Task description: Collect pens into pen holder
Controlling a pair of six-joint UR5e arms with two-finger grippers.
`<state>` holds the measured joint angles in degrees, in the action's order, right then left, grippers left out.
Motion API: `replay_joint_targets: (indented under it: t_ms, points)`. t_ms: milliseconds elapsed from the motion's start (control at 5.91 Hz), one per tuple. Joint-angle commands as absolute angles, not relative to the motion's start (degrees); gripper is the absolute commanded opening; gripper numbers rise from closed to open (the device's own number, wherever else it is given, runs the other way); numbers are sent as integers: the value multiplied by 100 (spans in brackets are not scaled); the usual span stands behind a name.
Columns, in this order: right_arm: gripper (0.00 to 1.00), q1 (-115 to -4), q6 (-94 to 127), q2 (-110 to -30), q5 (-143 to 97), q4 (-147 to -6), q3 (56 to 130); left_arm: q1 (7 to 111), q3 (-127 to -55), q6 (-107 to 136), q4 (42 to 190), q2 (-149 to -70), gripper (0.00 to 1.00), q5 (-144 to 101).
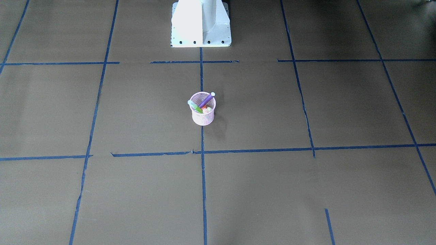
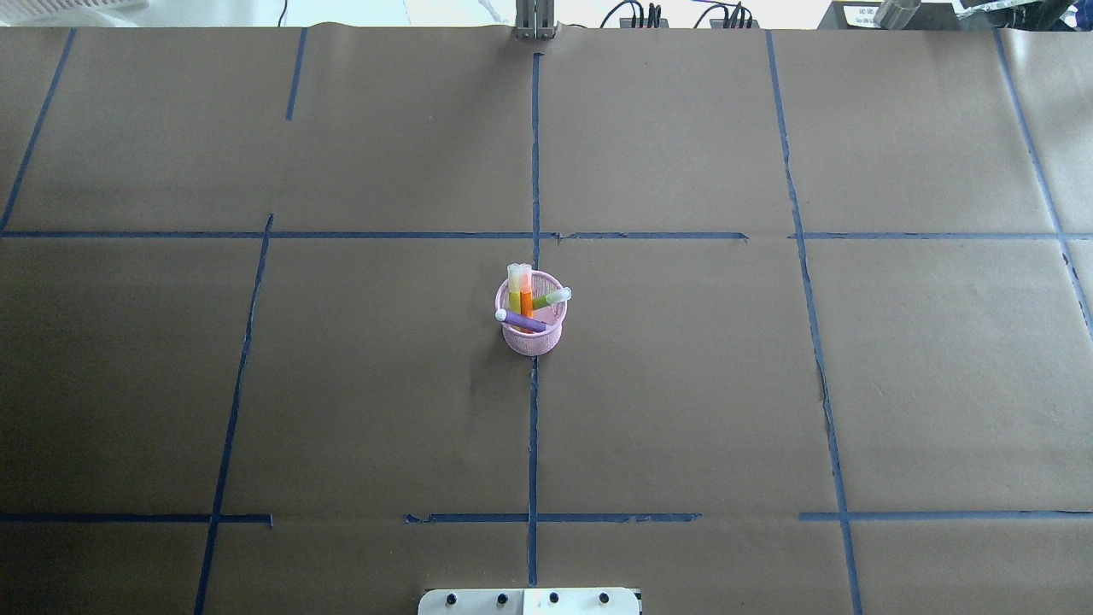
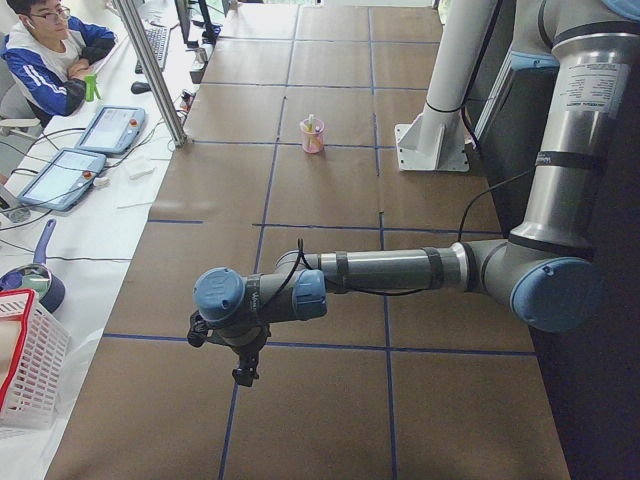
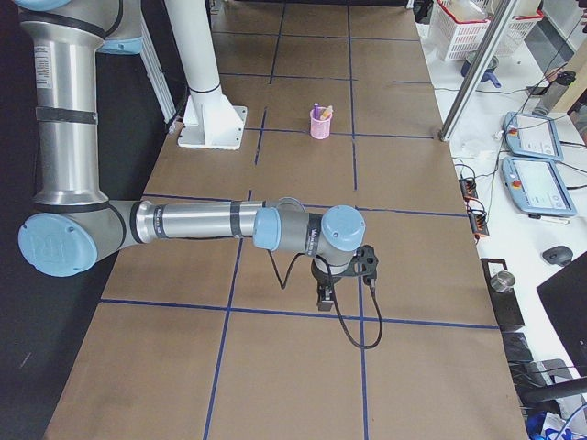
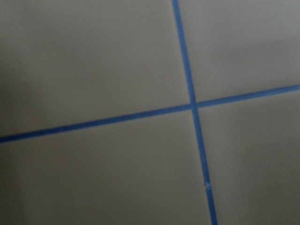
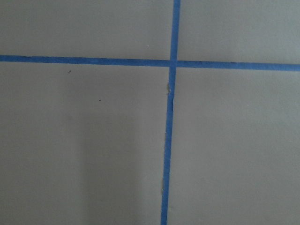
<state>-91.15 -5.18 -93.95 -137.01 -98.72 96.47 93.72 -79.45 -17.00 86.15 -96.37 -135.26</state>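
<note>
Out at the middle of the paper-covered tabletop (image 2: 341,384), well apart from every edge, we've got the pink mesh pen holder (image 2: 533,337) standing upright on the centre blue tape line (image 2: 533,427). Look inside: the purple pen (image 2: 523,321) slants across the mouth with its pale cap past the rim. The orange pen (image 2: 527,297) stands at the far side with a yellow-green pen (image 2: 515,295) right beside it, and a darker green pen (image 2: 551,300) leans toward the right end. We find no pen loose on the paper, so we judge the collecting done.

Both arms are out wide. The left gripper (image 3: 243,377) hangs over the table's left end and the right gripper (image 4: 324,301) over the right end, each well apart from the cup. Jaws? Both are parted wide. Both wrist cameras show just paper and tape crossings, with nothing held in sight.

Doing this well, in our view, means standing off. That cup looks light and top-heavy with its leaning pens, so any path back should run high and skirt the middle. Room is generous, with wide paper on all sides. The white robot base (image 2: 529,602) at the near edge is the only obstacle.
</note>
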Motion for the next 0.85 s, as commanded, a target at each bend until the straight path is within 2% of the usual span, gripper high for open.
replay_joint_targets:
  t_ms: [0,338,677]
  points:
    - [100,-9474,-554,-9667,-13720,-9861,9650,9369,-7980,-1740,8631,-9589,100,-13509]
    - [100,-9544,-440,-9835,-13737,-9065,9633,9369,-8077,-1732,8675,-9475,100,-13509]
    - [100,-9545,200,-9782,-13904,-9035,9650,9360,-8068,-1679,8666,-9475,100,-13544]
